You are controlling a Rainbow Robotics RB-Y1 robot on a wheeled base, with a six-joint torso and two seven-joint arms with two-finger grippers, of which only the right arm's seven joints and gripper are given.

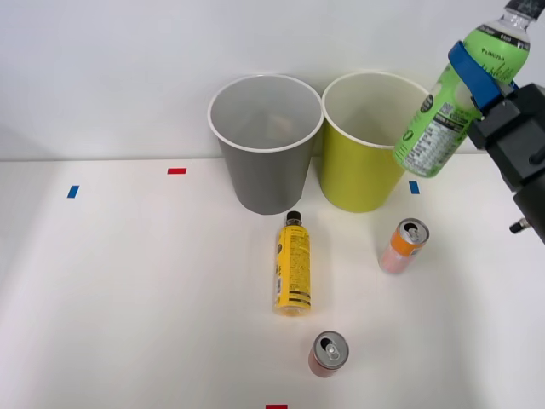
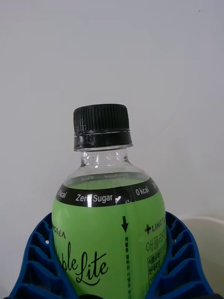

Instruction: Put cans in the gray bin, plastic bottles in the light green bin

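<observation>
The right pincer is pinching the green bottle around its middle. Its blue fingers hug both sides of the bottle. The bottle is up in the air and tilted, with its black cap pointing up and away from the bins.

This looks like the step where the green bottle goes to its bin. The light green bin sits just below the pincer, toward the middle of the table. The bottom of the bottle hangs over that bin's near rim. So I think the next move is to slide a bit more over the open mouth, then let go.

The gray bin stands right beside the light green bin, farther from the pincer. The bottle must not go that far.

Below the pincer, on the table, stands the orange can. Farther off lies the yellow bottle, and the reddish-pink can stands close to the front edge. They are all low down, so the air above them is free. The bin rim is the one edge to watch.
</observation>
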